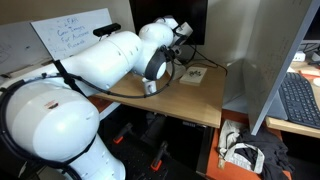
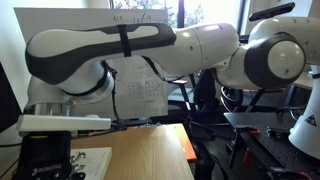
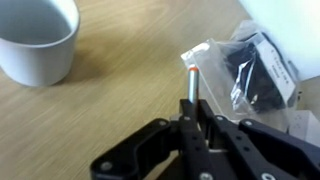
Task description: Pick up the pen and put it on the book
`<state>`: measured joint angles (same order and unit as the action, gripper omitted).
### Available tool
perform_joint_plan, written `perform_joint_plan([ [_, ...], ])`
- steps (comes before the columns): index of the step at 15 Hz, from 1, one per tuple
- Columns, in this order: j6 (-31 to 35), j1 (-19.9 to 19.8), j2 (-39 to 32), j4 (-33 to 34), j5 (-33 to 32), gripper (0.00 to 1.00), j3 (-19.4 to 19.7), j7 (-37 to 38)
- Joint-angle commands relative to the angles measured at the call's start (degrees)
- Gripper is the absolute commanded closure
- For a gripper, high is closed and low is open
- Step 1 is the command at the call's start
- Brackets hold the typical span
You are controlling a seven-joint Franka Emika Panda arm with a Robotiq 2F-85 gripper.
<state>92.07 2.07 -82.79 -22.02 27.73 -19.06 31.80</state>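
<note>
pen [image 3: 192, 88] pinched between jaws, orange tip out

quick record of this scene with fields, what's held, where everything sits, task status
surface: wooden table
pen: grey barrel, orange tip, pointing away from the wrist camera
gripper: shut on the pen
bag: clear plastic, dark item inside, lying on the table, right of the pen tip in the wrist view
cup: white, upper left in the wrist view, apart from the pen
pen height over table: cannot tell
task status: pen held, not yet on the book
</note>
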Motion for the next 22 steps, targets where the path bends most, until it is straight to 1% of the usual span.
perform_joint_plan([
  [1,-2.03,-2.05,-2.86,3.33,5.93,0.97,-4.34,2.48],
  [2,-1.06,-2.99,-2.65,2.01,7.57,0.97,-5.45,2.36],
  [3,0.53,-4.07,-1.23,-1.12,9.45,0.97,-6.09,2.41],
  [5,1.72,-5.24,-1.56,-1.7,12.96,0.97,-7.46,3.14],
  [7,2.56,-5.8,-1.7,-1.89,15.28,0.97,-7.94,4.5],
  [9,1.25,-5.74,-1.77,-1.88,16.65,0.97,-7.72,5.32],
  [11,0.76,-3.9,-1.82,-0.3,13.38,0.97,-4.33,6.52],
  [12,1.01,-4.77,-1.85,-1.11,14.94,0.97,-5.75,4.12],
  [13,1.05,-4.53,-1.88,-1.13,14.77,0.87,-5.52,4.21],
  [18,1.06,-4.63,-1.88,-1.09,14.79,0.87,-5.53,4.2],
  [19,1.06,-4.62,-1.88,-1.09,14.79,0.97,-5.53,4.2],
  [22,-2.9,-6.19,-1.88,-1.29,16.18,0.97,-6.6,11.88],
])
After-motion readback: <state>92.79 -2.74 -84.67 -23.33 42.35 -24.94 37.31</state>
